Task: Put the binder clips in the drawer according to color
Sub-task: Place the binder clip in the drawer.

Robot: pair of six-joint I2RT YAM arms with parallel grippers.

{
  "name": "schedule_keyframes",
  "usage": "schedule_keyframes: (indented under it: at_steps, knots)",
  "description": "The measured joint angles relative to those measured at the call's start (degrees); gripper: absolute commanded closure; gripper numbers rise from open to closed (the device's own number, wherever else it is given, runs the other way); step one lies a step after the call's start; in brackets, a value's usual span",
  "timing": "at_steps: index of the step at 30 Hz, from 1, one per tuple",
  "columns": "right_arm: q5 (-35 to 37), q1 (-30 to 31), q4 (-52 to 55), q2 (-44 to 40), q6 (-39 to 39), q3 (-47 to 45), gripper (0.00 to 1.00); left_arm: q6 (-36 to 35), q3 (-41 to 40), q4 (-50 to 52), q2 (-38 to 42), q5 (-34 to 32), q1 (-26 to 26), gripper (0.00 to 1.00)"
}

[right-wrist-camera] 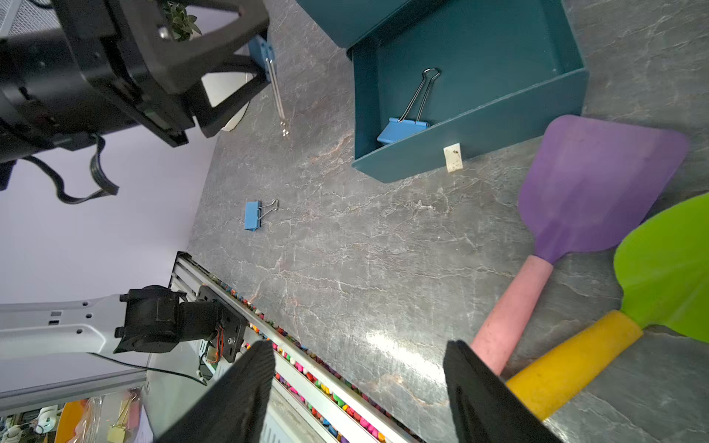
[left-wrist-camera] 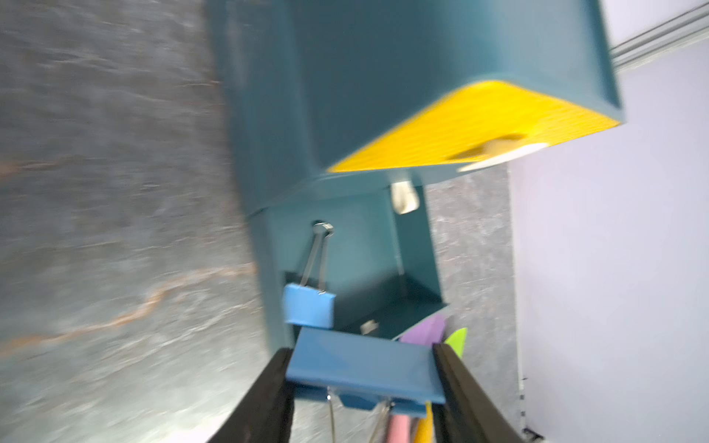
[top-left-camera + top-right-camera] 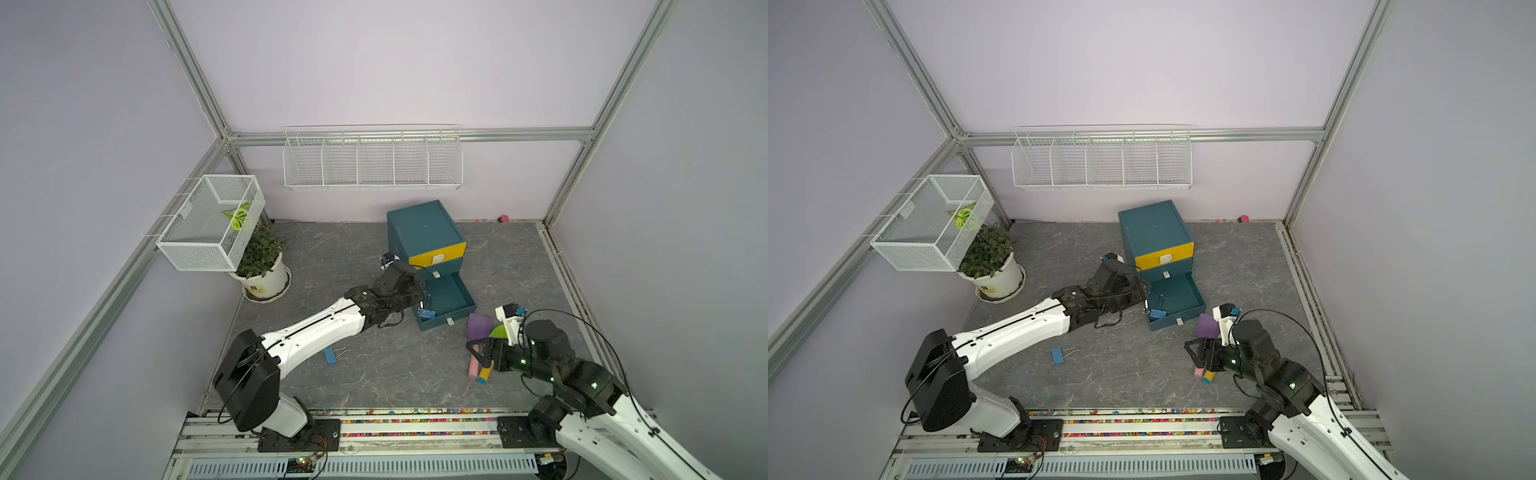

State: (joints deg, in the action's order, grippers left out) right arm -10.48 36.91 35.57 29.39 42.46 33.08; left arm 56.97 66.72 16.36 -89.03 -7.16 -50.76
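Blue on blue: your left end effector [image 2: 362, 351] is clamped on one binder clip, the held clip [image 2: 364, 372], body crosswise between the fingers, wire handles hanging toward the counter [image 3: 374, 386]. The bottom drawer [image 1: 498, 126] of the teal cabinet [image 3: 424, 228] is pulled out. It lies just ahead of and beside the held clip. In the right wrist view the held clip looks to hang just outside the drawer's side wall, near the front corner. My read: carry it sideways over that wall before you let go. Left arm is much the nearer. Your right end effector [image 1: 358, 347] is spread open, gripping nothing, beside the purple shovel [image 1: 598, 180] and green shovel [image 1: 667, 268]. Count: three blue clips. One is held. One, the drawer clip [image 1: 401, 130], lies against the front wall, handles toward the cabinet. One, the loose clip [image 3: 330, 356], lies on the counter by the left forearm. No yellow or pink clips seen. Three drawers; yellow drawer [image 3: 438, 253] and middle drawer [image 3: 451, 265] shut. Two shovels.
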Motion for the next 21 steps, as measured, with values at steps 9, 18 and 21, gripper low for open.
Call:
schedule_keyframes:
  at_steps: [9, 18, 21]
  knots:
    - [0.9, 0.0, 0.5, -2.3, 0.0, 0.0, 0.24, 7.8, 1.1, -5.9, -8.7, -4.7, -1.0, 0.6]
    - [1.1, 0.0, 1.0, -2.5, 0.0, 0.0, 0.24, 9.8, 6.0, -5.7, -14.6, -8.0, -2.4, 0.58]
    - [1.1, 0.0, 1.1, -2.6, 0.0, 0.0, 0.24, 10.0, 6.1, -5.7, -15.7, -8.5, -2.4, 0.56]
